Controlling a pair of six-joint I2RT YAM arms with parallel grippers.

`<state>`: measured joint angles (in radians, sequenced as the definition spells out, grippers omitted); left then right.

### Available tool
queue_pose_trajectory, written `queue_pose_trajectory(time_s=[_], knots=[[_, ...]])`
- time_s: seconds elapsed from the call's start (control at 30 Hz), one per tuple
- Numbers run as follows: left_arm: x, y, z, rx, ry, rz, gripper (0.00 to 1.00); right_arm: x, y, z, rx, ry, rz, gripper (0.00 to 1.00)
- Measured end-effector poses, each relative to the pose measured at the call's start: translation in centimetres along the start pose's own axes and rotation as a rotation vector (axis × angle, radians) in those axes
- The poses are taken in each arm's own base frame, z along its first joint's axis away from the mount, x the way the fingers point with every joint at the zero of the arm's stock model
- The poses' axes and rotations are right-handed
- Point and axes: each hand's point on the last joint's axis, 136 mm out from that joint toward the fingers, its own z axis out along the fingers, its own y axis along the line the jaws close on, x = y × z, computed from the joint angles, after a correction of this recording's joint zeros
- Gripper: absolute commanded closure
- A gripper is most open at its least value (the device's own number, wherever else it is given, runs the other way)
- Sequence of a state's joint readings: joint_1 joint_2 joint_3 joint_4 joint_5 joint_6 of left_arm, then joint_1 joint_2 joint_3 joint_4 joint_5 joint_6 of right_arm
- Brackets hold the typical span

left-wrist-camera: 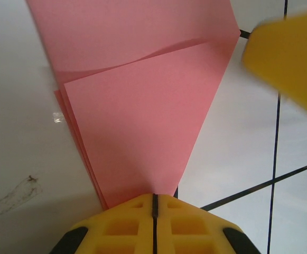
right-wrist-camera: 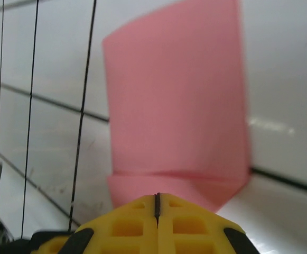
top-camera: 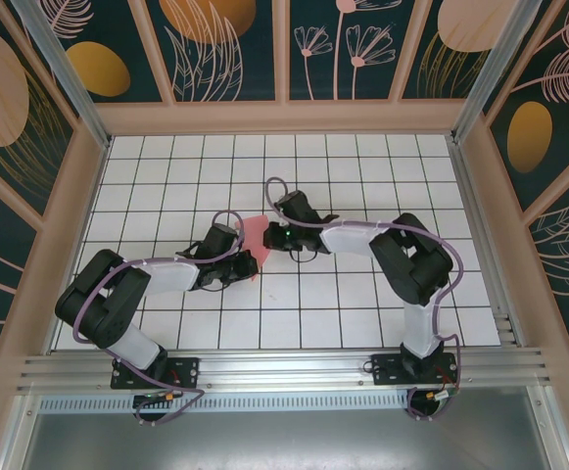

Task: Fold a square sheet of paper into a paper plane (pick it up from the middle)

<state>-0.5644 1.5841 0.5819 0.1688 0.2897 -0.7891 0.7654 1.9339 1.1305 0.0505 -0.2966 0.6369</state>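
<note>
Paper plane (top-camera: pixel 255 238), judged part-folded, sits near ctr of table (top-camera: pixel 362 176), pressed from above by both shut claws. L gripper (top-camera: pixel 235 253) reaches it from approx. 8 o'clock; R gripper (top-camera: pixel 272 235) from approx. 3 o'clock. L wrist view: L gripper (left-wrist-camera: pixel 154 200) jaws are fully closed, no gap between pads, pressing down on the narrow tapered end of the paper plane (left-wrist-camera: pixel 137 121). Stacked layers widen toward 12 o'clock, w/ one flap edge crossing the upper part. A blurred yellow finger (left-wrist-camera: pixel 288 58) of the R gripper shows at 2 o'clock, just beside the wide end. R wrist view: R gripper (right-wrist-camera: pixel 157 200) jaws are likewise closed, no paper between them, over a doubled-over edge of the paper plane (right-wrist-camera: pixel 179 106), and the rest rises toward 12 o'clock w/ a slight curl. Probable reason for the hold: thin paper needs full jaw closure to prevent slip. Pressing down the tapered end keeps the layers in register, and the opposing gripper at the other side helps set the crease. Whether the lowest edge touches the table cannot be told. Est. status: mid-fold, dart shape not yet complete.
</note>
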Motion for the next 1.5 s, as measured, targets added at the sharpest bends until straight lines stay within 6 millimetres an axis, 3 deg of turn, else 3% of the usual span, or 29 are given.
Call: queue_pose_trajectory(time_s=[0.1, 0.27, 0.53, 0.63, 0.87, 1.0, 1.17, 1.33, 1.5], knots=[[0.0, 0.0, 0.0, 0.000, 0.000, 0.000, 0.92, 1.1, 0.3, 0.7, -0.012, 0.032, -0.008, 0.96], [0.0, 0.0, 0.0, -0.002, 0.000, -0.001, 0.92, 1.7, -1.3, 1.9, 0.016, 0.065, 0.015, 0.96], [0.0, 0.1, 0.0, -0.003, -0.002, -0.001, 0.92, 0.6, -2.0, 1.9, 0.017, 0.055, 0.036, 0.96], [0.0, 0.0, 0.0, -0.002, -0.002, 0.000, 0.92, -0.5, -2.9, 1.6, 0.033, 0.032, 0.054, 0.96], [0.0, 0.0, 0.0, -0.002, -0.002, 0.000, 0.92, -5.2, -6.7, 0.0, 0.134, -0.085, 0.117, 0.93], [-0.1, 0.0, 0.0, -0.007, 0.001, 0.000, 0.88, -5.3, -6.5, -0.8, 0.147, -0.107, 0.112, 0.84], [-0.8, -0.6, -0.3, -0.013, -0.004, 0.016, 0.82, -4.1, -5.3, -4.3, 0.129, -0.155, 0.101, 0.68], [-3.1, -2.4, -0.9, 0.005, -0.068, 0.036, 0.71, -3.1, -5.0, -7.5, 0.095, -0.223, 0.101, 0.46], [-4.9, -2.6, -1.3, -0.027, -0.137, 0.027, 0.62, -1.5, -5.7, -8.4, 0.085, -0.237, 0.109, 0.30]])
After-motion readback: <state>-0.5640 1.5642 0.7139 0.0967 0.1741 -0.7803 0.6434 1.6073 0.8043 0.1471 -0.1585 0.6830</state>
